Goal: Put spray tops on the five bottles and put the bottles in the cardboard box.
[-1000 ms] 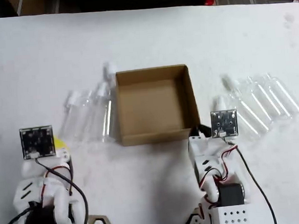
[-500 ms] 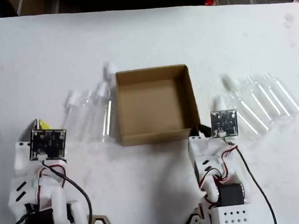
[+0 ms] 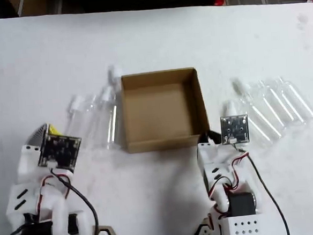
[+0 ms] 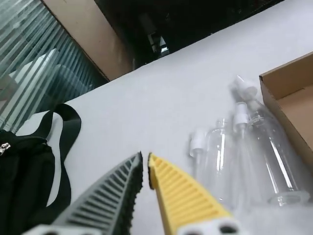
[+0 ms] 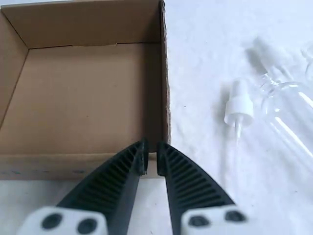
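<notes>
Mid-table: box (image 3: 164, 145), top open, so drop-in from above is free. Its walls block any low pass straight across.

At box's 9 o'clock, bottles on the left (image 3: 95, 124) lie just beside the wall, no finger room btwn them. Come at them from their 9 or 6 o'clock, where the table (image 3: 35, 77) is open.

At box's 3 o'clock, an open strip runs btwn wall and bottles on the right (image 3: 276, 106). A loose spray top (image 5: 238, 105) lies in it, near the bottles. 12 o'clock of box: wide open table.

The right gripper (image 5: 151, 147) sits at box's 5 o'clock corner, tips just beside the near wall. The left gripper (image 4: 145, 159) is at 8 o'clock, w/ open table btwn it and the left bottles.
</notes>
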Controlling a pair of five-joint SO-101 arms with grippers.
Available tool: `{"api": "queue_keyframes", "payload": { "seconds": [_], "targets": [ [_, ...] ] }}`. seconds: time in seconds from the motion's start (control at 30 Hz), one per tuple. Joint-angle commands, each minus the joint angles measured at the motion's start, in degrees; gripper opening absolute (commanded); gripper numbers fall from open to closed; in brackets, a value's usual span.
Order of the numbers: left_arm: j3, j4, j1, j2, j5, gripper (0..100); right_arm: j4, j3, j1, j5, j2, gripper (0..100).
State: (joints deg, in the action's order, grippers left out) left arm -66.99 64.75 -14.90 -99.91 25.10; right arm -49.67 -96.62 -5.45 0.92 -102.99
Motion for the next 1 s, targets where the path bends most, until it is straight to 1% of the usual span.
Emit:
{"api": "queue_keyframes", "payload": {
  "seconds": [0.0, 0.13, 0.27, 0.4, 0.63, 0.77, 0.83, 0.97],
  "targets": [
    [13.3, 3.1, 2.6, 16.4, 0.4, 2, 0.9, -0.3, 0.7, 0.6, -0.2, 2.2],
    [27.9, 10.3, 4.4, 34.9, 0.0, 2, 0.9, -0.3, 0.7, 0.6, -0.2, 2.2],
    [42.6, 18.0, 6.8, 50.2, -3.8, 2, 0.9, -0.3, 0.7, 0.6, -0.2, 2.2],
    [56.4, 24.2, 9.7, 65.5, -4.4, 2, 0.9, -0.3, 0.7, 0.6, -0.2, 2.2],
    [81.6, 32.5, 10.3, 92.0, -4.4, 2, 0.9, -0.3, 0.7, 0.6, -0.2, 2.2],
    [94.4, 34.9, 10.4, 105.1, -4.4, 3, 0.9, -0.3, 0.7, 0.6, -0.2, 2.2],
    [99.5, 35.2, 10.4, 111.2, -4.4, 5, 0.9, -0.3, 0.7, 0.6, -0.2, 2.2],
    [108.4, 35.1, 10.4, 122.6, -4.0, 17, 0.9, -0.3, 0.6, 0.6, -0.1, 2.2]
  ]
}}
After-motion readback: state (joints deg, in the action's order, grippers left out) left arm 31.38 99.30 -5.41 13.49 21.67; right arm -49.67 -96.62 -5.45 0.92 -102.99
